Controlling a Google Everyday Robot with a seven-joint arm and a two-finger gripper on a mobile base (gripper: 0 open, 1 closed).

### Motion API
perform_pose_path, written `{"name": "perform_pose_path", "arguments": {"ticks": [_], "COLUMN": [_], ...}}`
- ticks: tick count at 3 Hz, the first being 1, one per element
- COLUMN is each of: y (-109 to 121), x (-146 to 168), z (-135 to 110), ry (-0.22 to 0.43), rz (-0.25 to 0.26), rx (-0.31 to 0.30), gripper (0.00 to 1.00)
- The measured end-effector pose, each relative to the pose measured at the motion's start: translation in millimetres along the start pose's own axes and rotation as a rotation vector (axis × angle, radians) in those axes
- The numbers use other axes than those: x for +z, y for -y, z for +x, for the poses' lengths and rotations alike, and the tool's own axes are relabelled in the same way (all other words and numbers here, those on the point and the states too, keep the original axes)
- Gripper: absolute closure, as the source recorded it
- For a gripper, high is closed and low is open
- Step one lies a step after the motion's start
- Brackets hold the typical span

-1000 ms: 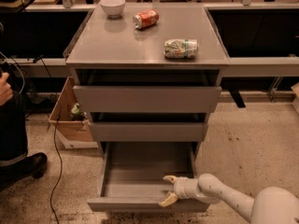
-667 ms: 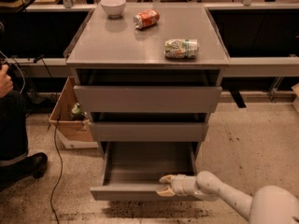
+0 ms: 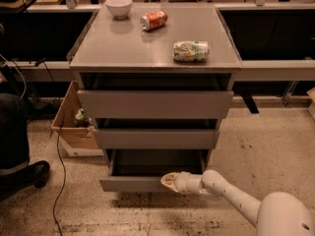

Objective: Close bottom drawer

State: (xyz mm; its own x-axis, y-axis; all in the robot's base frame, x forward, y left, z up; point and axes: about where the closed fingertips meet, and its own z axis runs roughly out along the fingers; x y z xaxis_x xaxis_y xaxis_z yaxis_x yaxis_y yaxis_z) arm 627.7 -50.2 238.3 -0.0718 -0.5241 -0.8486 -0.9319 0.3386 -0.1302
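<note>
Drawers come in 3 on this grey cabinet point(image 3: 147, 48), and the bottom drawer point(image 3: 130, 183) is the lowest one, sticking out part of the way with its box showing. The gripper point(image 3: 167, 181) is down low, right up against the flat front of that drawer, a bit right of the middle. The gripper is closed, and I see nothing held in it. I think a good push goes straight back and level, slow, and nearer the middle of the front so the drawer does not twist and jam. The middle drawer point(image 3: 155, 138) and the top drawer point(image 3: 155, 104) stick out a little too. On top sit a bowl point(image 3: 118, 6), a red can point(image 3: 154, 19) and a squashed can point(image 3: 191, 50). A cardboard box point(image 3: 71, 127), a cord point(image 3: 58, 181) and a shoe point(image 3: 29, 173) are off to the side, so I see nothing blocking the way.
</note>
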Motion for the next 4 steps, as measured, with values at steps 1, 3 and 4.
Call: {"name": "perform_pose_path", "arguments": {"ticks": [1,3,4], "y": [14.7,-18.1,-16.4], "x": [-10.0,-19.3,-5.6], "z": [-25.7,-3.0,10.2], "ry": [0.045,0.039,0.046], "rz": [0.027,-0.011,-0.014], "rx": [-0.039,-0.051,-0.044], "gripper": [0.93,1.00,1.00]}}
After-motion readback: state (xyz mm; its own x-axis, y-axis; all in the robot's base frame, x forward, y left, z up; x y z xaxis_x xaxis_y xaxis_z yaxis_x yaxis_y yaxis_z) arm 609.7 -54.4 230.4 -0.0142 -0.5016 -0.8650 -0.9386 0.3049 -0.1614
